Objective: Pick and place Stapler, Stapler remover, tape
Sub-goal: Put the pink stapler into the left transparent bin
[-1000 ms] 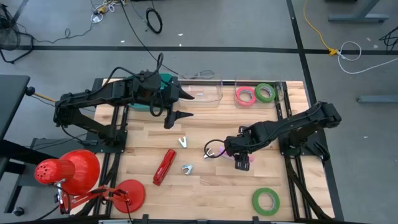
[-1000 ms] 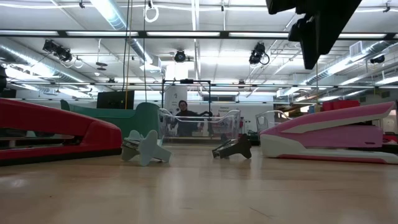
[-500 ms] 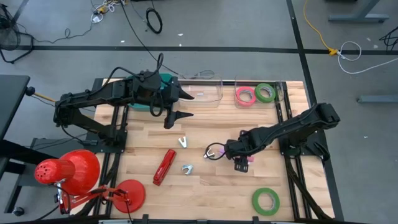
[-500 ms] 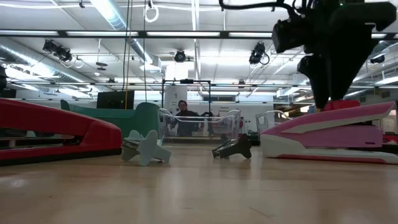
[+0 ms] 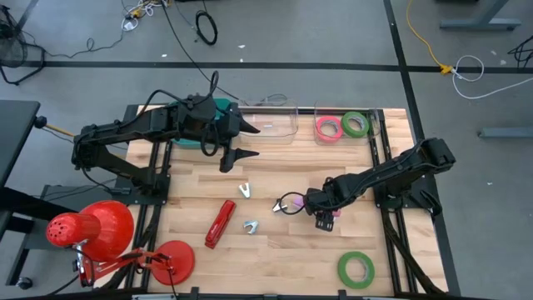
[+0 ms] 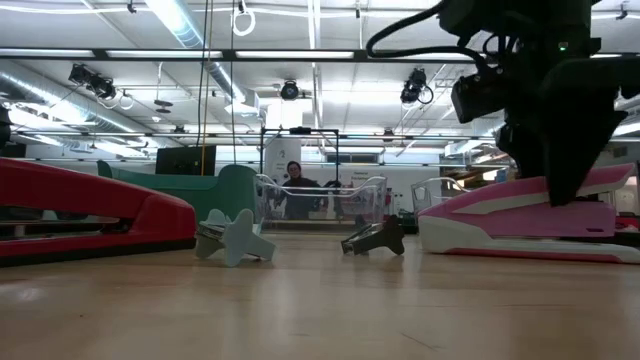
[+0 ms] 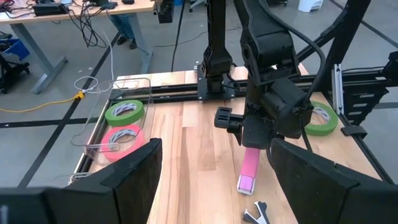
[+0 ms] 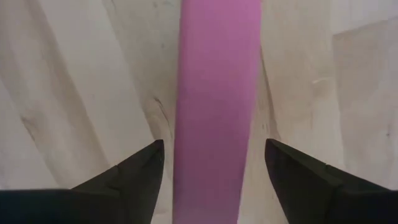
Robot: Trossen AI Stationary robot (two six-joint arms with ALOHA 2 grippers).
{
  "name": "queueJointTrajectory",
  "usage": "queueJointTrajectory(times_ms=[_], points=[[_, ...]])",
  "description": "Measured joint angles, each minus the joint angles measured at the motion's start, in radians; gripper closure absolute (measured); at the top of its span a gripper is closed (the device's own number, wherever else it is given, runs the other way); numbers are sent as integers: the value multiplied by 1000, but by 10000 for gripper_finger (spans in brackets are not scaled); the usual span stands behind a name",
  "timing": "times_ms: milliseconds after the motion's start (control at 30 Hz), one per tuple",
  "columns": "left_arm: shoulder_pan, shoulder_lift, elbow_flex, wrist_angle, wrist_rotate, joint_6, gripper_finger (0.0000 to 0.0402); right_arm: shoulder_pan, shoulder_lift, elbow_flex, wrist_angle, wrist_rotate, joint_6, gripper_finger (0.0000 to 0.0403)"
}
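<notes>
The right gripper [image 8: 211, 180] is held spread apart, its fingers [image 8: 134, 171] straddling the flat pink plastic stapler [image 8: 214, 93] on the wooden table [image 5: 283, 171].

red lamp [image 5: 87, 227] at table corner, clear bins [image 5: 275, 121] along far edge

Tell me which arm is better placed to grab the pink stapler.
Right. The right gripper is directly over the pink stapler, open fingers on either side of it. The left gripper hangs by the clear bins at the table's far edge, well away.
</notes>
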Motion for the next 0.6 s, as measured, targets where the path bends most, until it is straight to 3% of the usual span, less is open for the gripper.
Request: queueJointTrajectory(times_ms=[167, 500, 600], points=[[0, 0, 0, 0, 0, 0, 97, 0, 0, -4, 10, -11, 15, 148], [0, 0, 0, 0, 0, 1, 97, 0, -1, -4, 21, -30, 19, 269], [0, 0, 0, 0, 0, 1, 97, 0, -1, -4, 20, -30, 19, 280]])
